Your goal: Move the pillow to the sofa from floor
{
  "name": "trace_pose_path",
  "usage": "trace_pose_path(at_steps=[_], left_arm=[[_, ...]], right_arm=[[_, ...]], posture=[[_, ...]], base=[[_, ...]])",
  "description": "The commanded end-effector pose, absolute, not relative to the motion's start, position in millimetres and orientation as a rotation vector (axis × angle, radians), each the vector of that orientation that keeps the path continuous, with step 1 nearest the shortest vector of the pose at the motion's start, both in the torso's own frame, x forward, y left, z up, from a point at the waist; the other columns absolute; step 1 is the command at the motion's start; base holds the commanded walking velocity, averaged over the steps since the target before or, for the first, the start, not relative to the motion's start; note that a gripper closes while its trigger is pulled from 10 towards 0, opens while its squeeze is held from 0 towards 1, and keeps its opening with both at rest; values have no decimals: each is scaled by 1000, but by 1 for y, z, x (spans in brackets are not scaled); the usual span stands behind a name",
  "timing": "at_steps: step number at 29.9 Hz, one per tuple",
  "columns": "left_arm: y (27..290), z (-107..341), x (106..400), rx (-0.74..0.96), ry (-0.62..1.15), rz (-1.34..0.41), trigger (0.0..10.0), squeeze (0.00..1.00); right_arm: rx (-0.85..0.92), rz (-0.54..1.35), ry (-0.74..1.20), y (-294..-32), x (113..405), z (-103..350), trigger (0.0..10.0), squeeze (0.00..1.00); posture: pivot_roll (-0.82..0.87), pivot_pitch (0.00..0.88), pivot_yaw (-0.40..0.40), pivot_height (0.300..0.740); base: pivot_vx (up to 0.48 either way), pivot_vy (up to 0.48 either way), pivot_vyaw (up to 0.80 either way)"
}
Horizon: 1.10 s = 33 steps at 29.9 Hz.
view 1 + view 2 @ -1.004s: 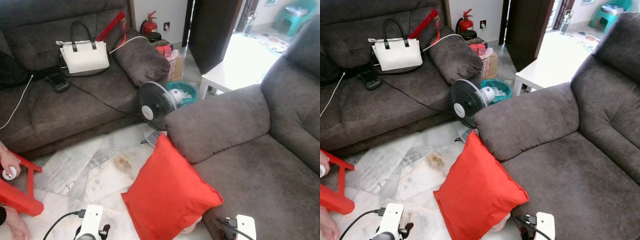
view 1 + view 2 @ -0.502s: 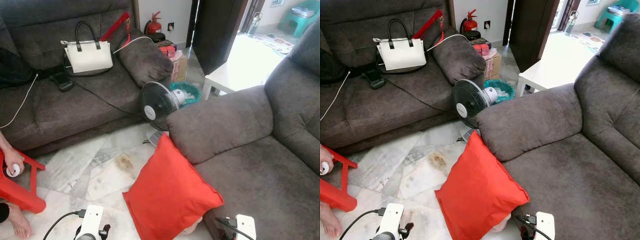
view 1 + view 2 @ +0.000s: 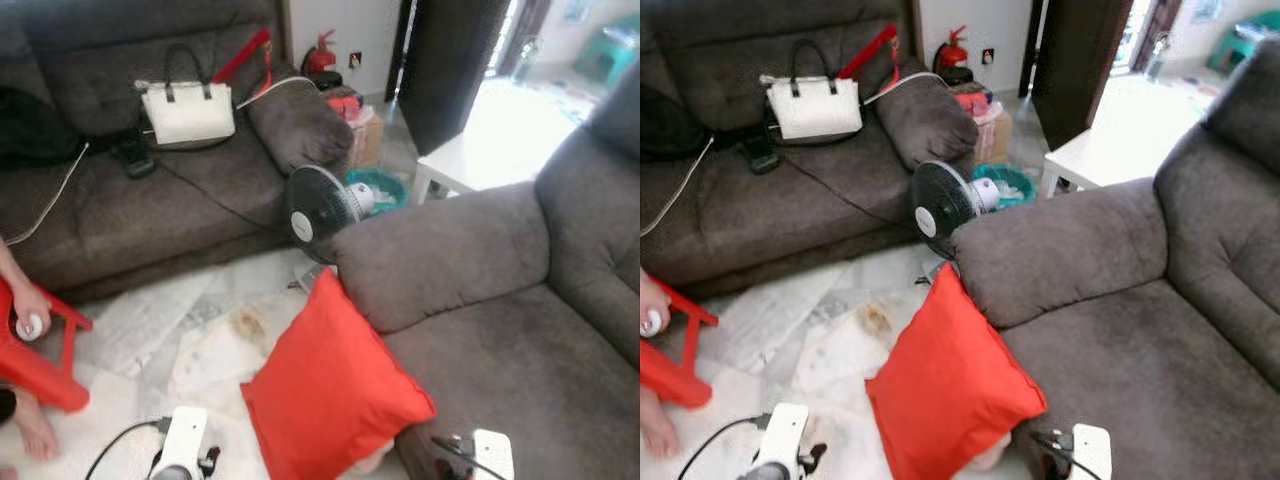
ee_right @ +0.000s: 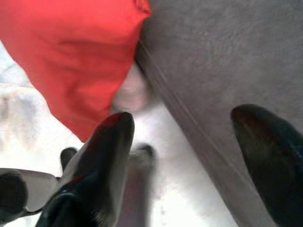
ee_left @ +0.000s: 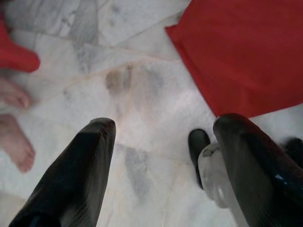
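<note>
Pillow (image 3: pixel 335 385) stands on the floor (image 3: pixel 150 330), leaning vs. sofa (image 3: pixel 500 340) front edge. Both my fingers spread wide, empty: left (image 5: pixel 161 156), right (image 4: pixel 184 146). Should pinch opposite corners, lift together.

Handbag: you see a white handbag (image 3: pixel 187 111) with black handles on the far couch (image 3: pixel 150 205).
Fan: a black fan (image 3: pixel 316 208) stands on the marble floor (image 3: pixel 150 330).
Stool: a red stool (image 3: pixel 35 355) at your left, with a person's hand (image 3: pixel 28 312) on it.
Beyond: fire extinguisher (image 3: pixel 322 57), white side table (image 3: pixel 480 155).
</note>
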State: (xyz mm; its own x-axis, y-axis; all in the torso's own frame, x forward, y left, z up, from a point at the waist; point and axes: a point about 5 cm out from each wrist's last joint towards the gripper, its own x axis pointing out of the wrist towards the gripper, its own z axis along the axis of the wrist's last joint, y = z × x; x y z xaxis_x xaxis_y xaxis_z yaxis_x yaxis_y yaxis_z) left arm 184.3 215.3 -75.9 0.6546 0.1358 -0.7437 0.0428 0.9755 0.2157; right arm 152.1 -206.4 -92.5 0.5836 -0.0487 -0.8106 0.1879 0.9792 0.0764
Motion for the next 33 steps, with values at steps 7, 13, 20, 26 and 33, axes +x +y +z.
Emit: trace_pose_path(at_steps=[7, 13, 20, 26, 33], left_arm=[[211, -78, 183, 216, 869, 52, 10000, 0], [211, -78, 183, 213, 868, 52, 10000, 0], [210, -77, 184, 219, 862, 41, 10000, 0], [210, -78, 183, 179, 863, 67, 10000, 0], [210, -78, 183, 179, 863, 66, 10000, 0]], right_arm=[[150, -150, 954, -212, 148, -93, 10000, 0], [149, -150, 954, -212, 148, -93, 10000, 0], [148, -147, 954, -212, 148, -93, 10000, 0], [148, -147, 954, -212, 148, -93, 10000, 0], [150, -146, 954, -212, 148, -93, 10000, 0]], posture=[[134, 40, -12, 740], [133, 40, -12, 740], [134, 39, -12, 740], [134, 40, -12, 740], [135, 41, -11, 740]], base=[[0, 0, 0], [0, 0, 0], [0, 0, 0], [0, -41, 0], [0, 411, 0]])
